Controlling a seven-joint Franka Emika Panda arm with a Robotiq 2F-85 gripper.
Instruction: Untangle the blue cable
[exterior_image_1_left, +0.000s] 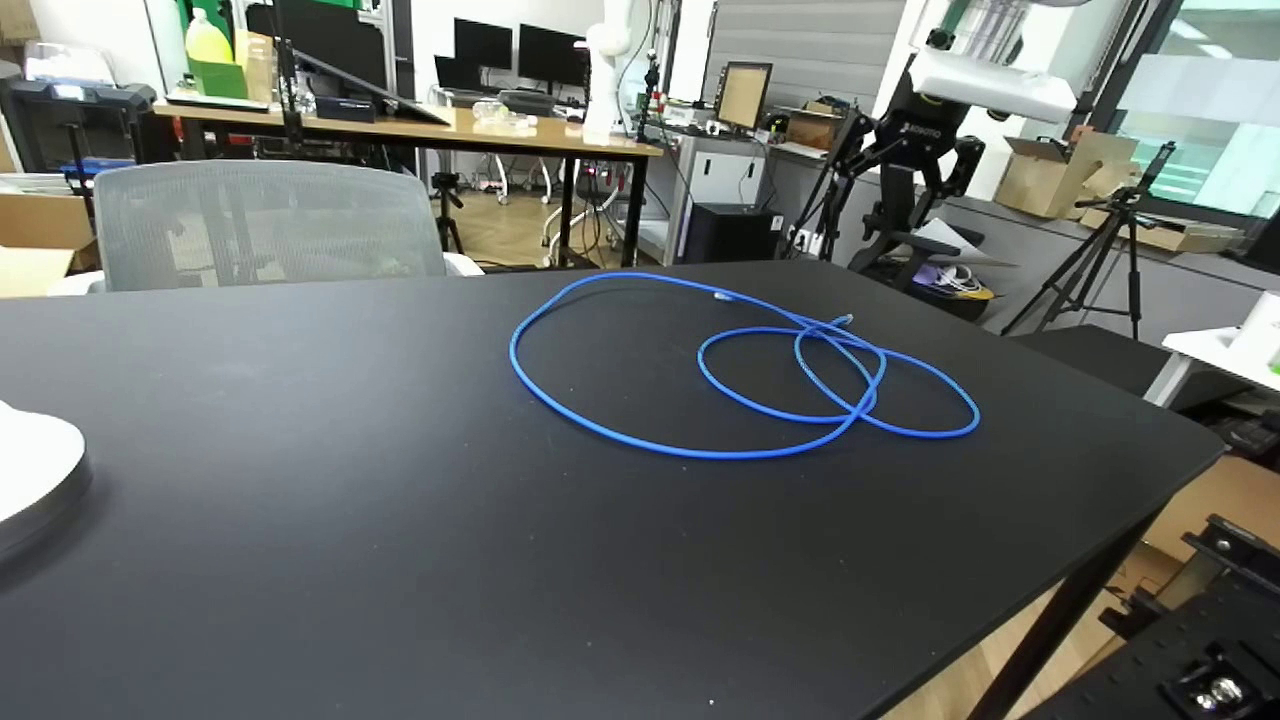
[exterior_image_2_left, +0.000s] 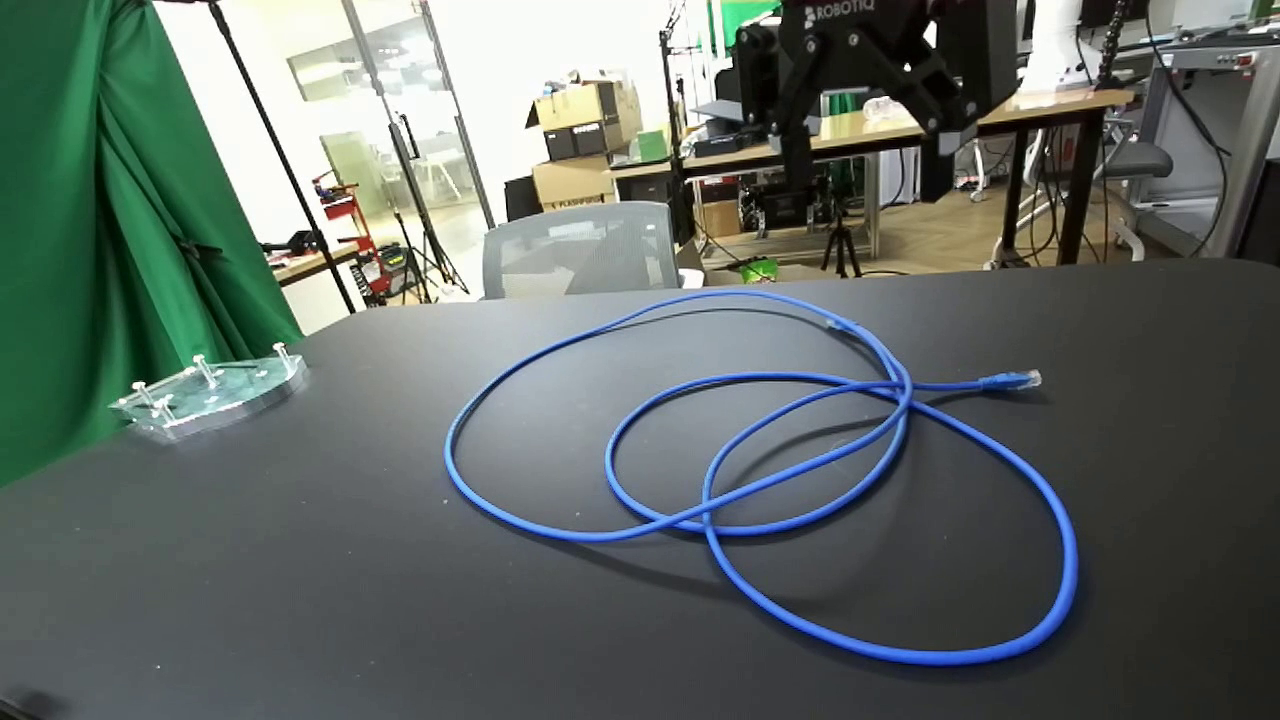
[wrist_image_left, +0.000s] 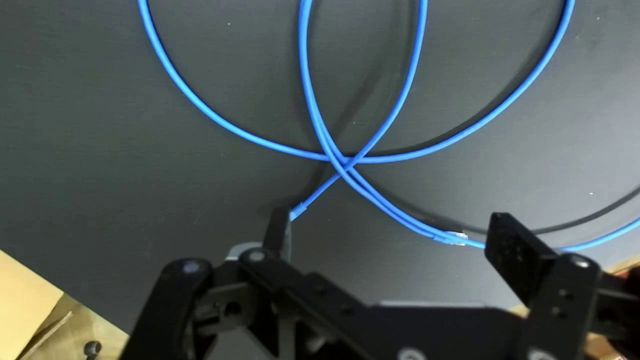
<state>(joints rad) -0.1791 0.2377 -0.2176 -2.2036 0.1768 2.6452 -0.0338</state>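
Wrist view: the gripper (wrist_image_left: 390, 227) hung wide and empty over the table (wrist_image_left: 150, 210) — the cable (wrist_image_left: 346, 167) lay there, crossing itself at the gap's far side — its left plug (wrist_image_left: 298, 211) partly behind the left fingertip (wrist_image_left: 278, 231).

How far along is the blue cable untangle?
Done: no untangling evident; the blue cable lies in overlapping loops on the black table. In hand: nothing; the gripper hangs open above, clear of the cable. Left: undoing the crossings, perhaps starting near the clear-tipped connector.
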